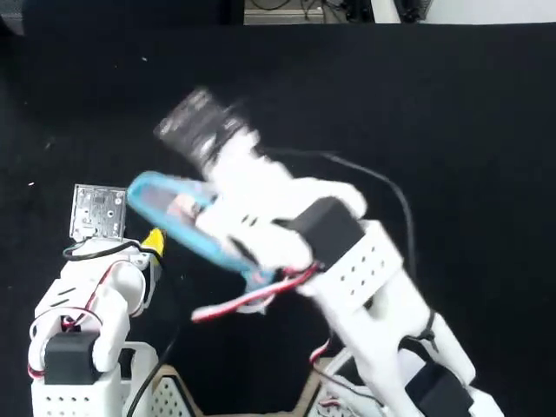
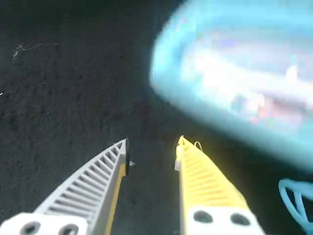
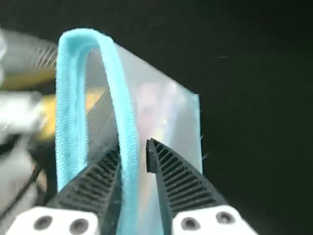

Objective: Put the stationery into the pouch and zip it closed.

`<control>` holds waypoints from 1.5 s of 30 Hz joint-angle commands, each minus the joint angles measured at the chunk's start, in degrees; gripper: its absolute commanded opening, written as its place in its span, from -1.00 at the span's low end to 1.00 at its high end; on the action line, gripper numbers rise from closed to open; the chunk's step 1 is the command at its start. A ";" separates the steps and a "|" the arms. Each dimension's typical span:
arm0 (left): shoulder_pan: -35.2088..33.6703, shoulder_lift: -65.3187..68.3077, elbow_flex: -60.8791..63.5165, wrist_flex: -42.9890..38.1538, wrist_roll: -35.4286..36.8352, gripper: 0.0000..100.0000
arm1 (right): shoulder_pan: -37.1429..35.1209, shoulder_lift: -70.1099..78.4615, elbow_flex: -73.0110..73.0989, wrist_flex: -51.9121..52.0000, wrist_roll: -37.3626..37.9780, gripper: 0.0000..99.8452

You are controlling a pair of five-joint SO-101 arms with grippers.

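Observation:
The pouch point(image 1: 165, 204) is clear plastic with a light blue zip rim, and it hangs tilted above the black cloth at centre left. My right gripper point(image 3: 133, 152) is shut on the pouch, with one black finger on each side of the blue rim point(image 3: 73, 98). Blurred pink and orange shapes show through the pouch wall point(image 3: 161, 112); I cannot tell what they are. My left gripper point(image 2: 152, 147) is open with nothing between its fingers. It sits low over the cloth, just below the pouch point(image 2: 234, 73). Its yellow finger point(image 1: 155, 243) sits close to the pouch's lower rim.
The right arm point(image 1: 347, 261) crosses the middle of the table from the front right, trailing a black cable point(image 1: 395, 195). A thin blue loop point(image 2: 296, 200) hangs beside the left gripper. The table's back edge point(image 1: 347, 23) runs along the top. Black cloth lies open to the right and rear.

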 commanded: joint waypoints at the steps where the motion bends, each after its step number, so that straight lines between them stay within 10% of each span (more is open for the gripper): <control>1: 0.48 0.18 -0.31 -0.97 -0.26 -0.67 | 6.86 0.04 -1.19 -5.63 -8.53 -0.98; 10: 1.10 0.18 -0.22 -2.64 0.09 -0.66 | 8.26 0.48 -0.66 -10.20 -24.62 -0.98; 22: 17.01 0.09 1.71 -2.55 0.09 -0.66 | 1.32 0.04 3.74 -14.51 -11.87 -0.94; 29: 17.01 0.09 1.71 -2.64 0.09 -0.66 | 0.88 0.04 -1.63 -4.22 -9.14 -0.47; 45: 16.92 0.09 6.37 -8.62 3.34 -0.66 | -0.70 -18.15 -5.76 18.64 -8.97 -0.48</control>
